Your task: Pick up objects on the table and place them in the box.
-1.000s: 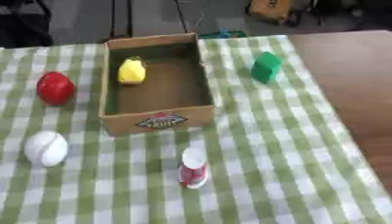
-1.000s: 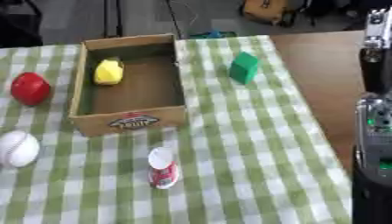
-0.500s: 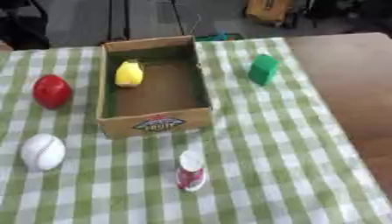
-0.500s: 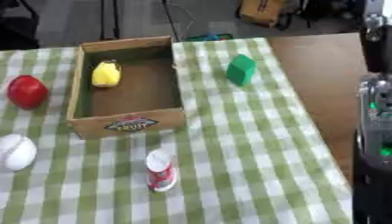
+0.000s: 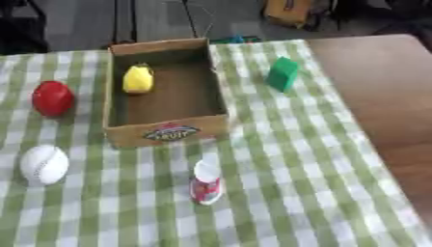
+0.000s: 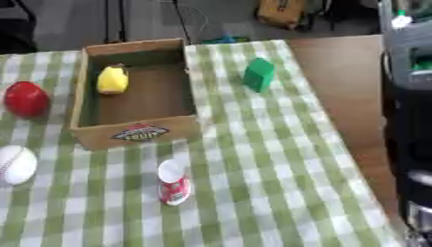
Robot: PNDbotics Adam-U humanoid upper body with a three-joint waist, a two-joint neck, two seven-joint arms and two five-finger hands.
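Note:
A cardboard box [image 5: 167,133] with a fruit label stands open at the back middle of the checked cloth. A yellow fruit-shaped object [image 5: 138,79] lies inside it at the far left. Left of the box sits a red round object [image 5: 52,98]. A white baseball [image 5: 43,164] lies nearer, at the left edge. A small red and white cup [image 5: 205,182] stands in front of the box. A green block [image 5: 283,73] sits to the right of the box. My right arm [image 6: 409,120] fills the right edge of the right eye view; its hand does not show. No left hand is visible.
The green and white checked cloth [image 5: 287,159] covers most of the table. Bare brown tabletop [image 5: 380,87] runs along the right side. Beyond the far edge are a dark floor, cables and a yellow-brown object [image 5: 287,10].
The whole picture has shifted a little to the left, so the camera has moved. The objects keep their places on the cloth.

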